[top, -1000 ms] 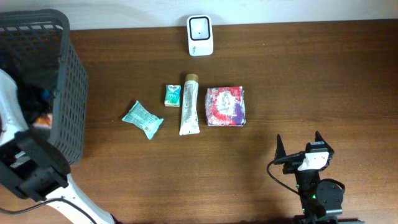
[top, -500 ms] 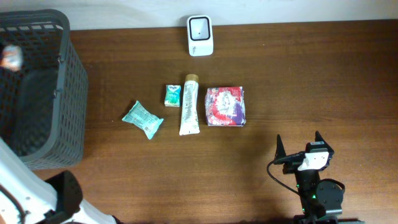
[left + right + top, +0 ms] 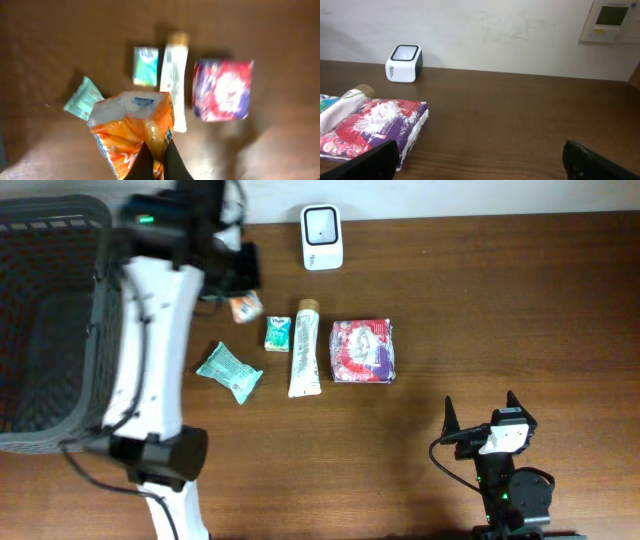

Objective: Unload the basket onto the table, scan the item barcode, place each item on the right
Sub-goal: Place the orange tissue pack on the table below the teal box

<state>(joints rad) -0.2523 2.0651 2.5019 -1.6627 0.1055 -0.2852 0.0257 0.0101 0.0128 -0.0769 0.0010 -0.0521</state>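
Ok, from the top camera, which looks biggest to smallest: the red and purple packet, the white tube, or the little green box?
Largest: red and purple packet.
Next: white tube, longer but much narrower.
Smallest: little green box.
All lie flat, so nearness doesn't matter.

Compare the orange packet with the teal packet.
The orange packet is pinched in the shut left tool above the table; the teal packet lies loose on the table. The orange packet is orange and white; the teal packet is pale green. Both are soft, crinkled wrappers.
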